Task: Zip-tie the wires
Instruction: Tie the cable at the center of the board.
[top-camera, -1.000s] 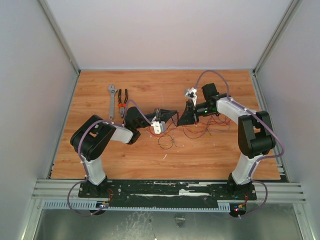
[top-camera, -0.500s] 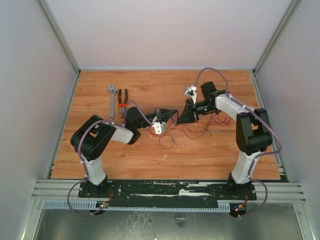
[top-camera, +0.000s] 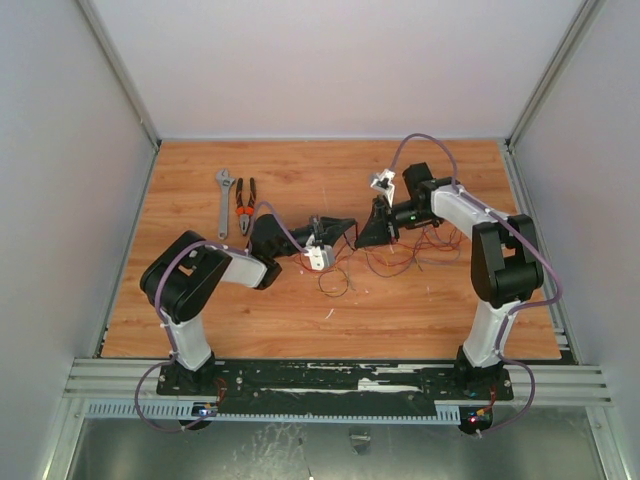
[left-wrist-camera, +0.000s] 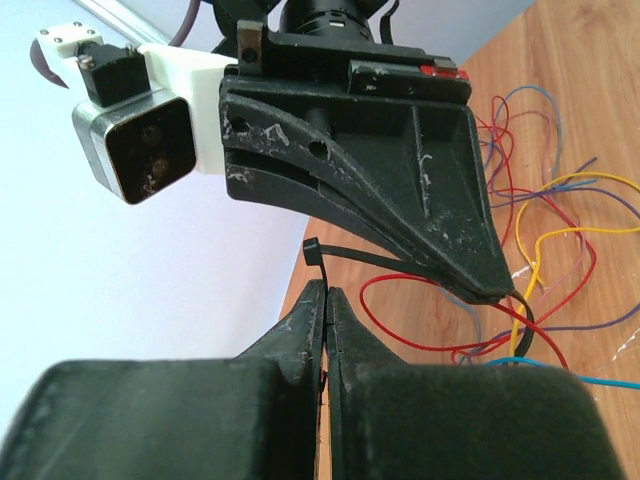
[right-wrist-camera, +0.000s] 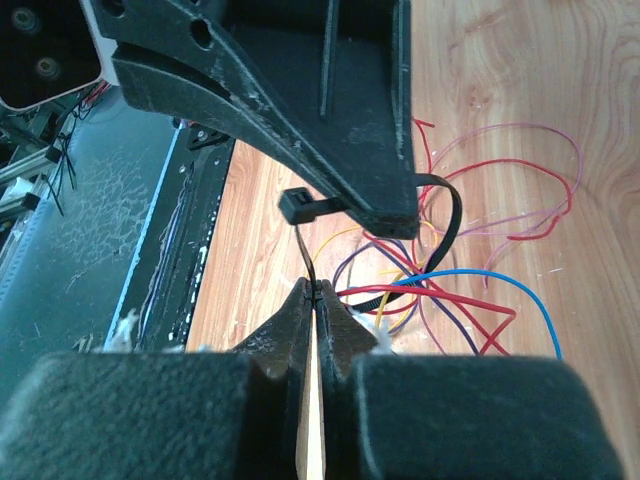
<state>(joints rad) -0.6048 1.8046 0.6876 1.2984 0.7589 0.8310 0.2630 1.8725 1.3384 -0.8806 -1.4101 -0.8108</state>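
Wood-grain desk (top-camera: 450, 320), orange-brown and matte, carries everything. Over the last second the right arm (top-camera: 497, 262) has folded its elbow inward and shifted its wrist a little, while the left arm (top-camera: 200, 275) has held. This is probably tensioning the strap so the loop closes. Thin, limp wires (top-camera: 400, 258), mostly red with blue, yellow and purple strands, sprawl under both wrists. Glossy black, the zip tie (right-wrist-camera: 458, 225) curves round several of them, between the two arms. Both the left fingers (left-wrist-camera: 300, 325) and right fingers (right-wrist-camera: 290, 330) — scuffed black plastic — are pinched tight on its strap, beside its small square head (right-wrist-camera: 295, 207).
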